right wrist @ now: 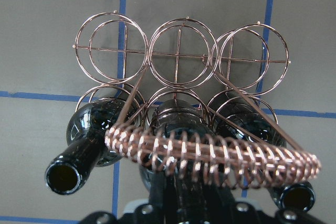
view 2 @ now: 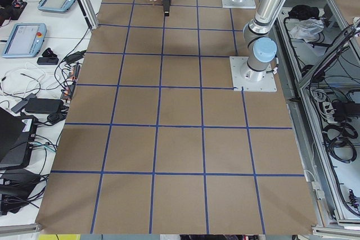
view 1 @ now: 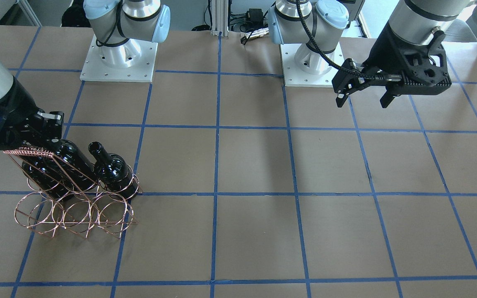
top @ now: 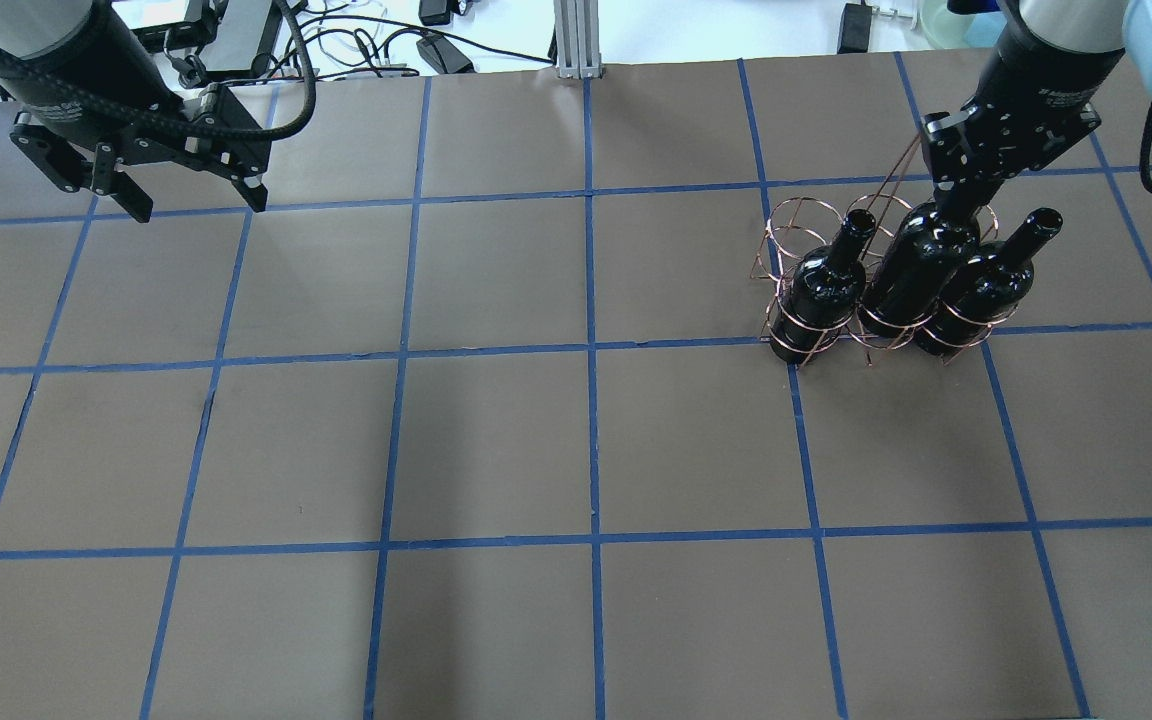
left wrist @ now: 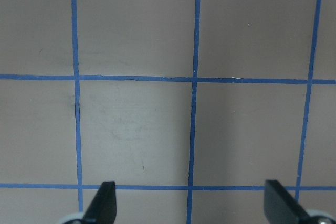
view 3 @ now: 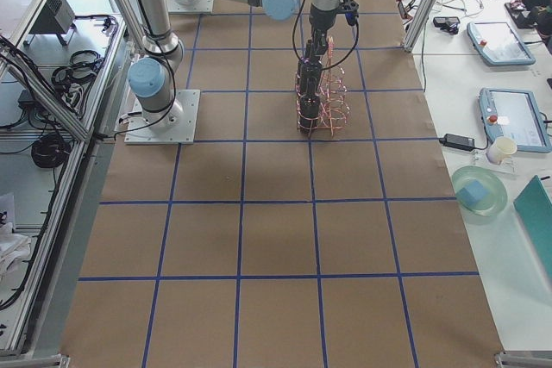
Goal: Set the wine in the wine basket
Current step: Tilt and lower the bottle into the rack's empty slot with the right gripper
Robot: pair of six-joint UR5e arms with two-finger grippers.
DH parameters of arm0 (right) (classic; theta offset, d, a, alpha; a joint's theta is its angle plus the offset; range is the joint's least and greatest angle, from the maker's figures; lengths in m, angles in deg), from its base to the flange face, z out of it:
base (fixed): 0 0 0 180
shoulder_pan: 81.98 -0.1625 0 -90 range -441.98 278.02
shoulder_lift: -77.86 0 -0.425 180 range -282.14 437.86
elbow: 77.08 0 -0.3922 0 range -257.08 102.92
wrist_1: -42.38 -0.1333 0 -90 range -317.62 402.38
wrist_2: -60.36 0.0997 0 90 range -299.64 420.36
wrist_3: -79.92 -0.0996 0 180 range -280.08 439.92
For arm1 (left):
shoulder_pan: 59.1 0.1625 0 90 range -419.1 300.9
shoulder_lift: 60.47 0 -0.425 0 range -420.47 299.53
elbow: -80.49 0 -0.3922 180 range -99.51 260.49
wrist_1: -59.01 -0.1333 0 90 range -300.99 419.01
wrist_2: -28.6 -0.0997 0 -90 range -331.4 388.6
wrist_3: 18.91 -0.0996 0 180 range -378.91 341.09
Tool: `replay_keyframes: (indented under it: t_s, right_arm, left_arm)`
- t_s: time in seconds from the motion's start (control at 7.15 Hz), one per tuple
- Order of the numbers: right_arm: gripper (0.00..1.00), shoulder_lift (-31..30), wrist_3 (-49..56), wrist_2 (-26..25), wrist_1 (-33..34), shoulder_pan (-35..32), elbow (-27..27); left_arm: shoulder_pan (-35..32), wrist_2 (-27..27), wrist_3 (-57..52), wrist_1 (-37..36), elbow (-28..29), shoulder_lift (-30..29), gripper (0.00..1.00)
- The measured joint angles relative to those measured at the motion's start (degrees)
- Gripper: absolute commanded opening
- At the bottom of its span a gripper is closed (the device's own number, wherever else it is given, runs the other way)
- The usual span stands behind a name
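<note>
The copper wire wine basket (top: 798, 222) stands at the table's right, and it also shows in the front view (view 1: 77, 215) and in the right wrist view (right wrist: 178, 56). Three near-black wine bottles stand tilted in its near row of rings: one (top: 826, 285), the middle one (top: 911, 270) and one (top: 986, 285). My right gripper (top: 951, 195) is shut on the middle bottle's neck, just under the wrapped handle (right wrist: 210, 153). The far row of rings is empty. My left gripper (top: 199, 208) is open and empty, high over the table's far left.
The brown table (top: 576, 450) carries a grid of blue tape. Both arm bases (view 1: 118, 62) stand at the robot's edge. Cables and tablets (view 3: 500, 40) lie beyond the table's side.
</note>
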Motion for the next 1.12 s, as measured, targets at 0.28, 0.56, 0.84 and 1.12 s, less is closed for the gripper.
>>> replay_keyframes:
  t_s: [0.28,0.56,0.84,1.12]
  right_arm:
    - [0.00,0.90,-0.36,-0.04,0.04,-0.02,-0.61]
    - [0.00,1.72,-0.59,-0.08,1.31,-0.02,-1.62]
    - [0.19,2.02,-1.05,-0.10,2.63,-0.02,-2.80]
    - [0.67,2.45,-1.39,-0.10,3.15,-0.02,-3.24]
  left_arm:
    - [0.06,0.00,0.00,0.00,0.00,-0.05,1.00]
    - [0.05,-0.06,0.00,0.06,-0.03,-0.05,1.00]
    - [0.11,-0.11,0.00,0.09,-0.08,-0.10,1.00]
    - [0.19,-0.17,0.00,0.09,-0.09,-0.08,1.00]
